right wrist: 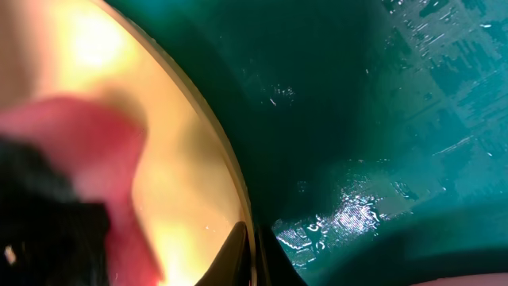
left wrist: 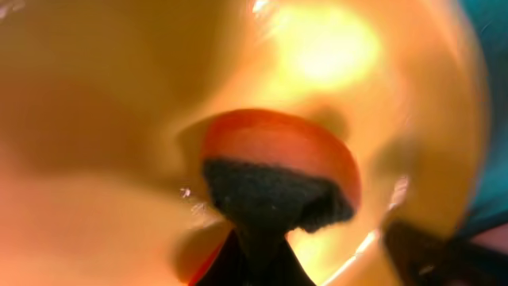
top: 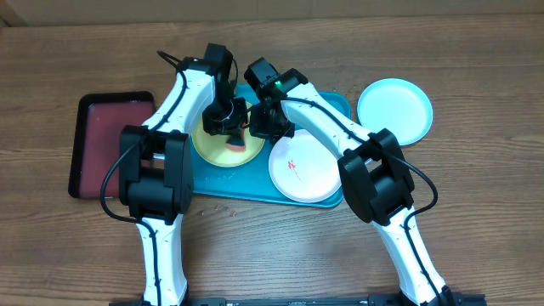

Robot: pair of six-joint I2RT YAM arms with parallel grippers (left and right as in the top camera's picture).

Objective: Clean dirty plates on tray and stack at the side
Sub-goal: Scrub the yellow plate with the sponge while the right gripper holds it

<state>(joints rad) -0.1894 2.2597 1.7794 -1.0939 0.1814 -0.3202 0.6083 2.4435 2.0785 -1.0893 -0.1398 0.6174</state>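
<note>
1. At the middle of the yellow-green plate (top: 212, 146), the left gripper (top: 229, 126) is clamped on an orange sponge (left wrist: 278, 159) with a dark scouring face, which seems to rest on the plate's surface.
2. Just beside it, the right gripper (right wrist: 250, 256) is pinched narrowly on that plate's right rim, pinning it on the tray (top: 246, 180).
3. To scrub well, I judge the sponge should stay flat and sweep in short overlapping strokes, while the right grip stays firm so the plate cannot slide or tip.
4. Beside the yellow-green plate on the tray lies the white plate (top: 310, 174), red smears showing. The light blue plate (top: 394, 110) sits off the tray on the worktop (top: 476, 187), to the right.
5. No brand, label or writing is readable.
</note>
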